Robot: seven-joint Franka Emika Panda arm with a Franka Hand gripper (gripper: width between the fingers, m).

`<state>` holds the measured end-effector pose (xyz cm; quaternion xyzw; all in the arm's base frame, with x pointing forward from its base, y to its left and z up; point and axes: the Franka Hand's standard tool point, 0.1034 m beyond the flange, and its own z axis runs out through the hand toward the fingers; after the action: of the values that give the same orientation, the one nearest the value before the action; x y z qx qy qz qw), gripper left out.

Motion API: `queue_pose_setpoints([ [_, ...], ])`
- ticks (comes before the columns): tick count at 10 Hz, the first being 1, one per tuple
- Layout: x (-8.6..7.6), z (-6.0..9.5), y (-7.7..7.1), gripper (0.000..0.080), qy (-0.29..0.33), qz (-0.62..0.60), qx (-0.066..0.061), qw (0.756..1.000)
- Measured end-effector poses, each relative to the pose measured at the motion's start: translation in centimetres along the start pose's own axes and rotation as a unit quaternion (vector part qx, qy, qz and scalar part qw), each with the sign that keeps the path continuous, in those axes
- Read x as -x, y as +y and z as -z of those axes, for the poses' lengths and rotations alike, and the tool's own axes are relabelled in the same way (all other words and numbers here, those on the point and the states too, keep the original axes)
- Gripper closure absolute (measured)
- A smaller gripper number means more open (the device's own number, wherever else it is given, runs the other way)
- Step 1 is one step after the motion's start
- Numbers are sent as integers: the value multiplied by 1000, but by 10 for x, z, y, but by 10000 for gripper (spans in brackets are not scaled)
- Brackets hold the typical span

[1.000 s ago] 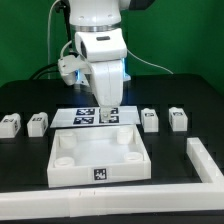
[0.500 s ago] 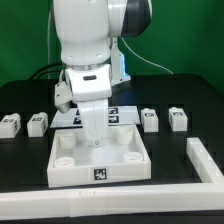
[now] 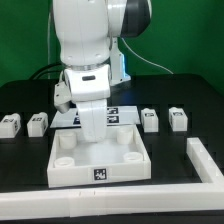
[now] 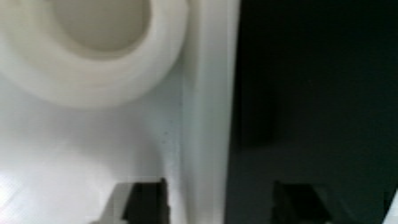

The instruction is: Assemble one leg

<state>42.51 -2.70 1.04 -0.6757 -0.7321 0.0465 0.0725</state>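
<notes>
The large white tray-like top (image 3: 75, 176) lies in the middle of the black table. My gripper (image 3: 93, 136) hangs low over its far wall, near the middle. In the wrist view my gripper (image 4: 217, 205) is open, with one dark fingertip (image 4: 146, 200) over the white inside of the top and the other over the black table. The wall (image 4: 210, 120) runs between them and a round corner hole (image 4: 98, 30) shows ahead. Four legs stand in a row: two (image 3: 10, 124) (image 3: 38, 123) on the exterior view's left and two (image 3: 150, 119) (image 3: 178, 118) on its right.
The marker board (image 3: 128, 113) lies behind the top, partly hidden by the arm. A white L-shaped fence runs along the exterior view's right (image 3: 207, 160) and front (image 3: 100, 200) of the table.
The arm has turned and come down from above the marker board to the far wall of the top. In the last half second it has hardly moved.
</notes>
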Motion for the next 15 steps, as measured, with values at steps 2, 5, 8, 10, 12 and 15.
queue_pose_setpoints([
  [2,1,1,2,726,-1,-1,4,1000],
  [5,1,2,2,726,-1,-1,4,1000],
  [8,1,2,3,726,-1,-1,5,1000],
  [10,1,3,12,726,-1,-5,10,1000],
  [12,0,6,34,726,0,-14,23,1000],
  [15,-40,10,64,726,9,-19,42,999],
])
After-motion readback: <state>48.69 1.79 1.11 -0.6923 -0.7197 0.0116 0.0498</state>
